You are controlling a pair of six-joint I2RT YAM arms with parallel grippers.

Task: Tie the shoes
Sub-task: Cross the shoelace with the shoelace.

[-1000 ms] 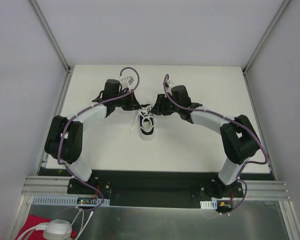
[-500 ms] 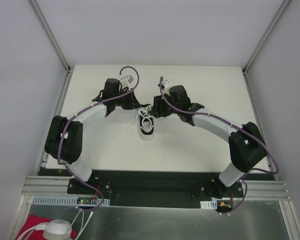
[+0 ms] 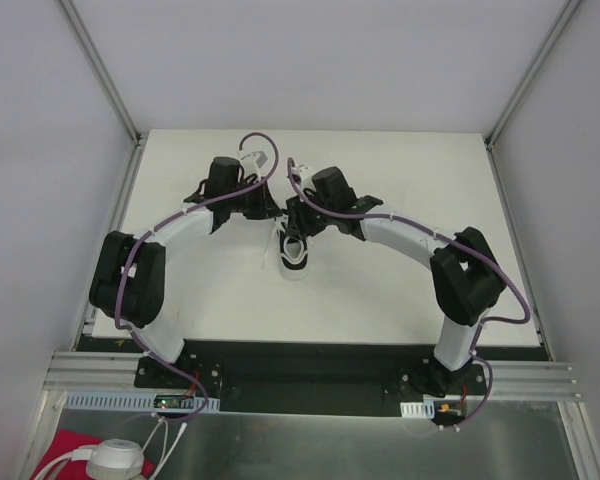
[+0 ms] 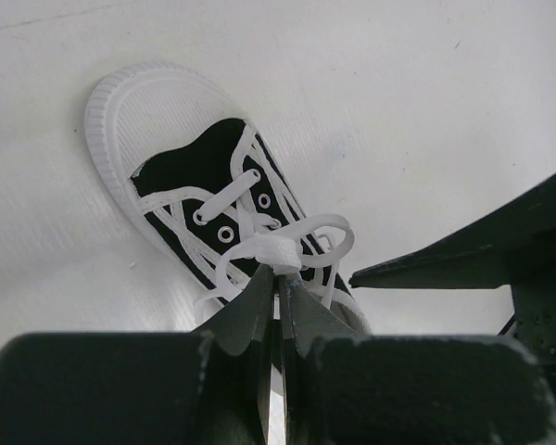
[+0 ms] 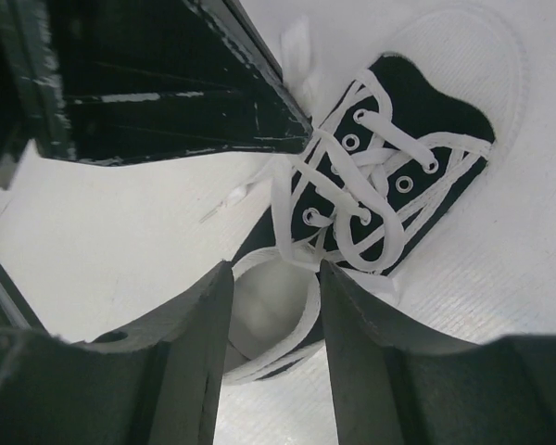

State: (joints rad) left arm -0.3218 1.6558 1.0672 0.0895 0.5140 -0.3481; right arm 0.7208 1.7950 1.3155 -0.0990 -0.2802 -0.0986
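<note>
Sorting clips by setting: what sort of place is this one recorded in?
Likely a lab robot test cell, not a home: a white tabletop boxed in by plain pale wall panels, and two arms bolted to a black base plate beside an aluminium rail.

Count at this entry:
- 1 sneaker (image 3: 294, 252), black with a white sole, threaded with white laces (image 4: 276, 252).
- 2 arms: left arm (image 3: 175, 232) and right arm (image 3: 410, 236).
- 2 claws: left claw (image 4: 280, 278) and right claw (image 5: 273, 278).
- 2 purple cables (image 3: 263, 142), one per arm.
- 1 surface (image 3: 400, 170).
</note>
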